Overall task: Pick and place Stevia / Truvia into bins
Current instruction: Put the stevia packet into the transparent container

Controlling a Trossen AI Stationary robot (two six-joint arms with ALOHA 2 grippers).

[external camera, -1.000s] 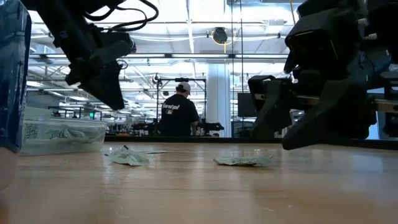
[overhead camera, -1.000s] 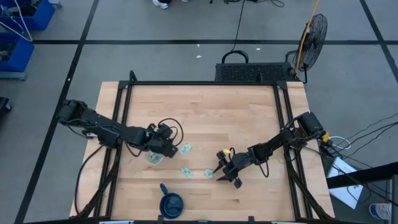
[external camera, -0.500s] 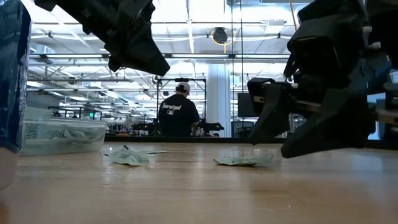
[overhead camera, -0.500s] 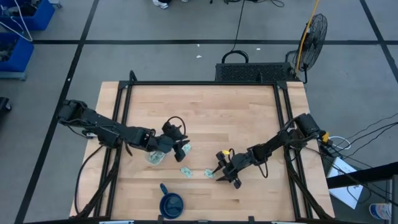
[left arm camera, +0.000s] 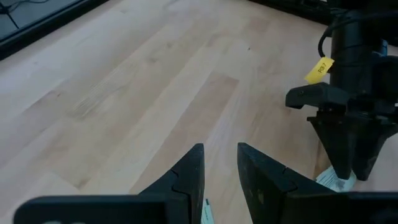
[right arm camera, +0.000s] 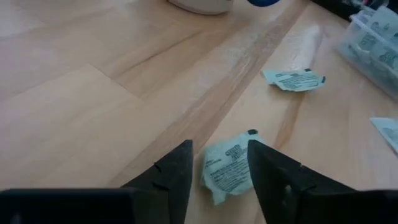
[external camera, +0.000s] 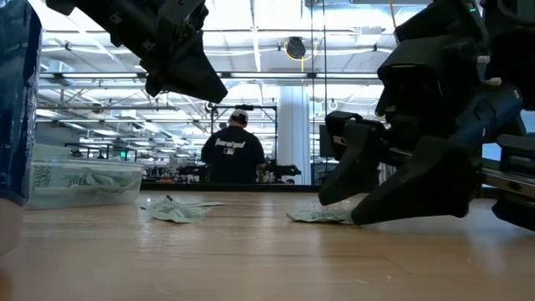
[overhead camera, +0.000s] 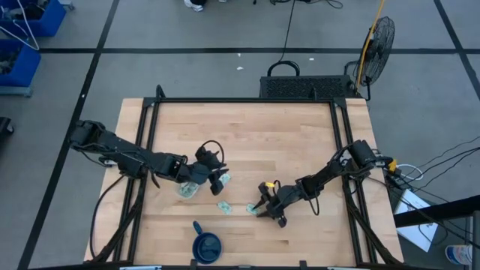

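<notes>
Three pale green sachets lie flat on the wood outside the clear tub, which holds more of them. My right gripper is open and low over the table. Its fingers stand on either side of one crumpled sachet without plainly touching it. My left gripper is open and hangs in the air just right of the tub, over another sachet. The third sachet lies between the two grippers.
A dark blue cup with a handle stands near the table's near edge, left of the right gripper. Bare wood stretches across the far half of the table. A black frame rail runs along each side. A person stands in the room beyond.
My left gripper swung from above the tub toward the table's right, stopped over the sachet beside the tub, and has since kept still. My right gripper dropped lower and edged toward the table's left, so its fingers now straddle the crumpled sachet.
</notes>
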